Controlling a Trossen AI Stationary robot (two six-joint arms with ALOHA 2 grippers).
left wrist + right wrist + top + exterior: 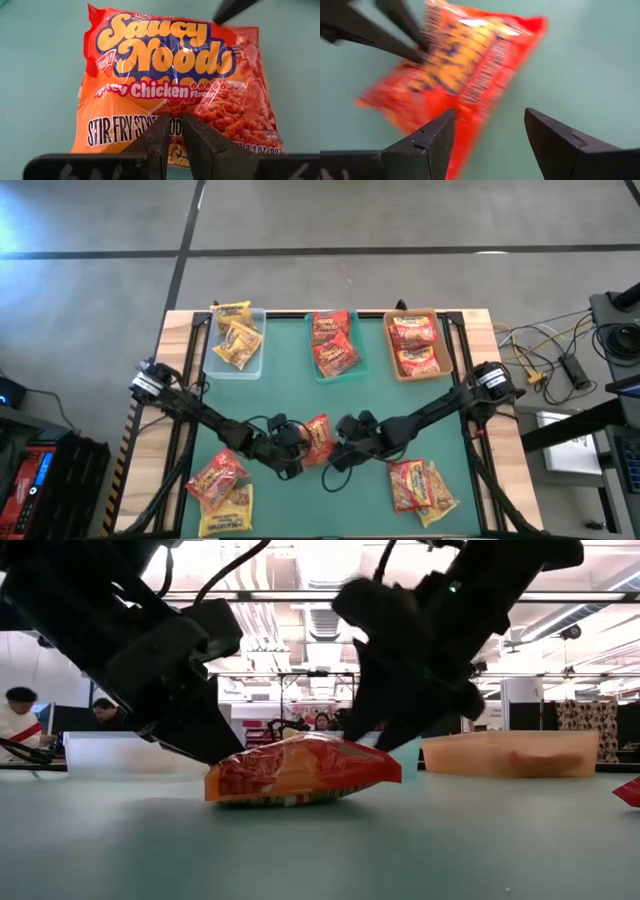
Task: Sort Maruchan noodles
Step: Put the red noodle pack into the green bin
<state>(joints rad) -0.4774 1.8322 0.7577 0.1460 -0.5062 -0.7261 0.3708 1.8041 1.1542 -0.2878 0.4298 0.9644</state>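
One orange-red noodle packet [319, 435], printed "Saucy Noods", lies on the green mat mid-table between my two grippers. It also shows in the low view [300, 772] and both wrist views [170, 65] [465, 60]. My left gripper [175, 120] is shut on the packet's left end [215, 755]. My right gripper [490, 117] stands open just above the packet's right end [385, 740], and I see no touch. More noodle packets lie in two loose piles, near left [220, 485] and near right [422, 485]. My left gripper pinches the packet between its two fingers at the middle of the edge below the "STIR FRY" print [135, 131]. The fingers slant down from the table's left side. The packet lies flat on the mat [290, 802], with its far end toward the right gripper.
Three trays stand along the far edge: a clear one [210, 368] with yellow packets, a teal one [313, 370] with red packets and a tan one [392, 370] with orange-red packets. Bare mat lies between the trays and the grippers. People sit far behind the table.
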